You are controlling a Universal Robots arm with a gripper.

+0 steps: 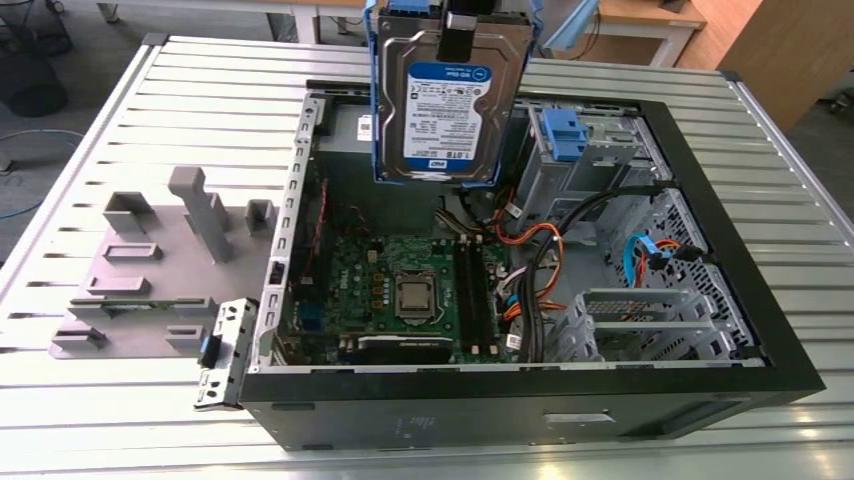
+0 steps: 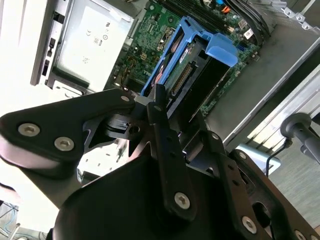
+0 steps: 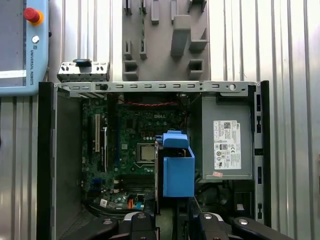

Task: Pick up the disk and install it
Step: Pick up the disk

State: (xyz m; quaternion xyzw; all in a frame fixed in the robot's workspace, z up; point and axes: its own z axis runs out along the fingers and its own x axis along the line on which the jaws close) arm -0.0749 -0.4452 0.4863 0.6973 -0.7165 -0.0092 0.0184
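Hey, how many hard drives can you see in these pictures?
1: the disk, held upright by the gripper above the open computer case. More might be hidden inside the drive cage.

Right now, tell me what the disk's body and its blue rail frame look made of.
The disk looks like bare metal: grey casing with a dull sheen around a white-and-blue label, likely paper. Its rail frame is probably moulded plastic: uniform bright blue, matte, rounded edges.
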